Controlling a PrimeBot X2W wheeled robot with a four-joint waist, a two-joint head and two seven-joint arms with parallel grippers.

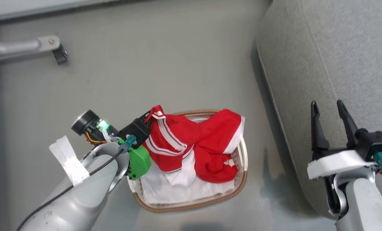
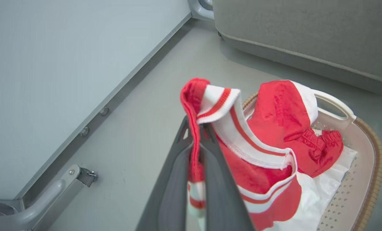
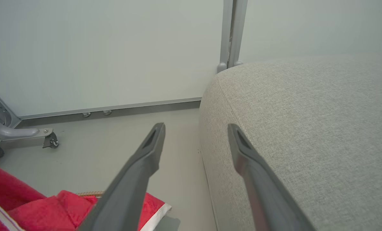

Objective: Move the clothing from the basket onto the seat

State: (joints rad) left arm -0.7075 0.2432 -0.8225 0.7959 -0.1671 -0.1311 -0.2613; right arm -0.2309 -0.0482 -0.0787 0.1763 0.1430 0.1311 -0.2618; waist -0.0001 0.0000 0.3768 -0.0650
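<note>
Left end effector [image 2: 195,131] pinches clothing [image 1: 178,138]; basket [image 1: 178,208] lies diagonally toward seat [image 1: 322,48].

Clothing [image 1: 178,141]: soft red cloth, slight sheen, white ribbed trim. Basket [image 1: 241,160]: white perforated plastic, brown woven rim. Liner [image 1: 178,192]: thin white sheet. Seat [image 1: 338,48]: coarse matt grey fabric. Floor [image 1: 152,64]: smooth matt grey. Frame leg [image 1: 17,46]: smooth grey metal.

floor [image 1: 146,64]: grey | wall panel [image 3: 98,48]: white | metal leg [image 1: 21,46]: on floor
</note>
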